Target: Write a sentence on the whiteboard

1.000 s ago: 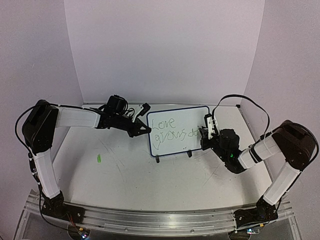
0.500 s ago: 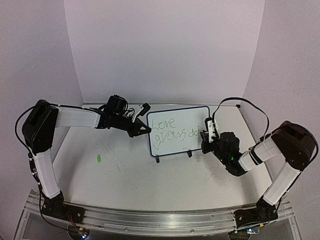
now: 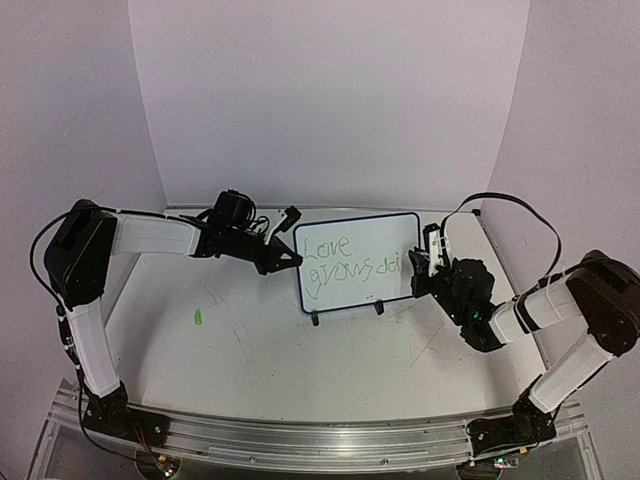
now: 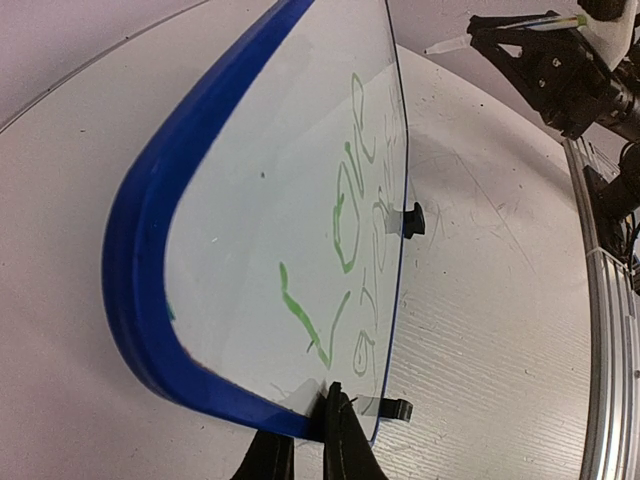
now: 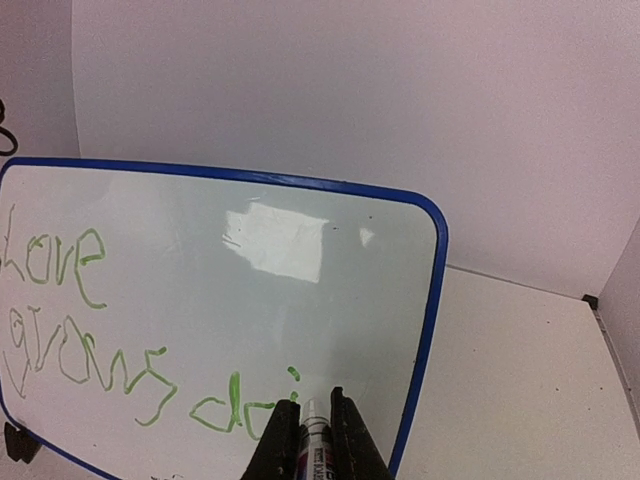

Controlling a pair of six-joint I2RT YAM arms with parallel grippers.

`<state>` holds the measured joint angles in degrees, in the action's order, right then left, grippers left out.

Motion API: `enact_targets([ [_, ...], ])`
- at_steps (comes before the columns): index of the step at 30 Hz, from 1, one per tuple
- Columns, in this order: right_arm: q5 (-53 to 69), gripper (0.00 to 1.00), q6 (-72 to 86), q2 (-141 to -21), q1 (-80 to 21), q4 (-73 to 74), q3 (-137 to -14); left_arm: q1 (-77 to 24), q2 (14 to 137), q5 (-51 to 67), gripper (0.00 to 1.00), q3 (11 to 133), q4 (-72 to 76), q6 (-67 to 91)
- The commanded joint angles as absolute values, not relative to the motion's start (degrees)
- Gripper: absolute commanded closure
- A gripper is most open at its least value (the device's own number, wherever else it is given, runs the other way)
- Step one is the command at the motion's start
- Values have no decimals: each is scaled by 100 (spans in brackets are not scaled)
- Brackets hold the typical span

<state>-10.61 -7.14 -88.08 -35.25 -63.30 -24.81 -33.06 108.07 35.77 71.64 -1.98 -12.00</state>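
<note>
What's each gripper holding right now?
Left gripper: closed on the rim of the whiteboard.
Right gripper: closed on a marker.

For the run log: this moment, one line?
left end effector: shut on whiteboard; right end effector: shut on marker; sentence: Love grows dai, unfinished

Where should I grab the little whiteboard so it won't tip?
Pinch the whiteboard by its blue rim on the left edge, coming from the left. It stands on feet and is thin, so the edge suits a pinch. The left gripper pinches there, clear of the green writing.
</note>
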Motion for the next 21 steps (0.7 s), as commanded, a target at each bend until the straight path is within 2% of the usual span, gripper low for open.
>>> enact_targets([
  [1,-966,100,-805,-9078,-3428,-6412,-2879,-3270,11174,2352,100,6918,-1223,-2011],
  [21,-907,100,-865,-9439,-3366,-6407,-3141,-3270,11147,2345,100,6914,-1229,-2024],
])
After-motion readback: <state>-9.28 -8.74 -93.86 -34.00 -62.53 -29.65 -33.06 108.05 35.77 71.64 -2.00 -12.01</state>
